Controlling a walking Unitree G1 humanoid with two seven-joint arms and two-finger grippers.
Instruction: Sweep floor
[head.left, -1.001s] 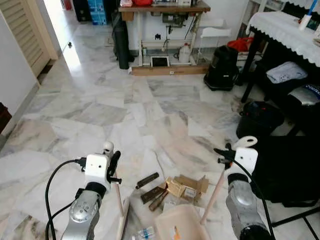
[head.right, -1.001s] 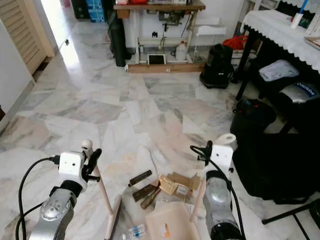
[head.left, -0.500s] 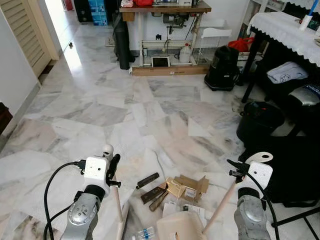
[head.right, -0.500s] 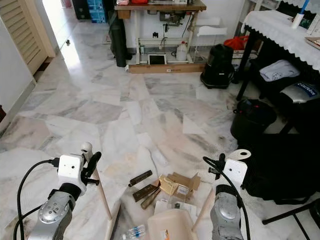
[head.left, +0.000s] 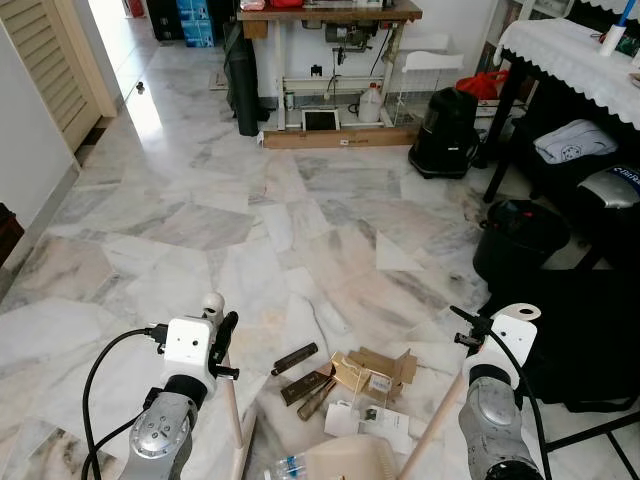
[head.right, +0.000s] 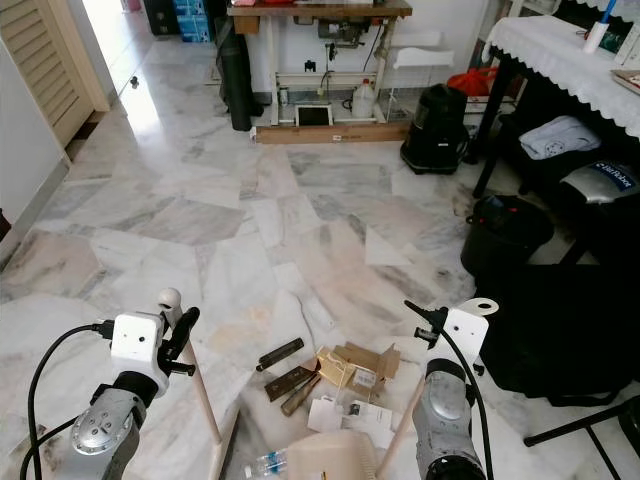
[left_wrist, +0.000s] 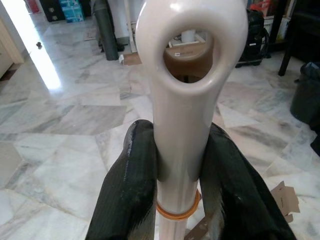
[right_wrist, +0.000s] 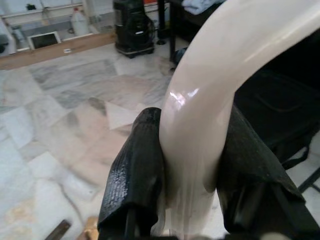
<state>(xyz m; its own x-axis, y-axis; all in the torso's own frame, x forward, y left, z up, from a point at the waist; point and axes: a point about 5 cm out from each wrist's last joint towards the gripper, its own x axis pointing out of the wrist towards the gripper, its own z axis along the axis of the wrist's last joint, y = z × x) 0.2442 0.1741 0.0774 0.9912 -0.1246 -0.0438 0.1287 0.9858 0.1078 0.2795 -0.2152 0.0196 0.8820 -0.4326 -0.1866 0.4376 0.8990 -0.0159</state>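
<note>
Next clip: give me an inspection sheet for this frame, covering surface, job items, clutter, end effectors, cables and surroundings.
Surface: marble floor, pale, veined.
Job's things: broom handle in the left end effector; dustpan handle in the right end effector; dustpan on the floor, low between the arms.
Clutter: cardboard scraps, brown sticks, paper sheet, small plastic bottle.
End effectors: both shut on their handles.
Cables: black cable looping off the left wrist; another along the right.
Surroundings: wooden bench, black vacuum, black bin, cloth-covered table.
</note>
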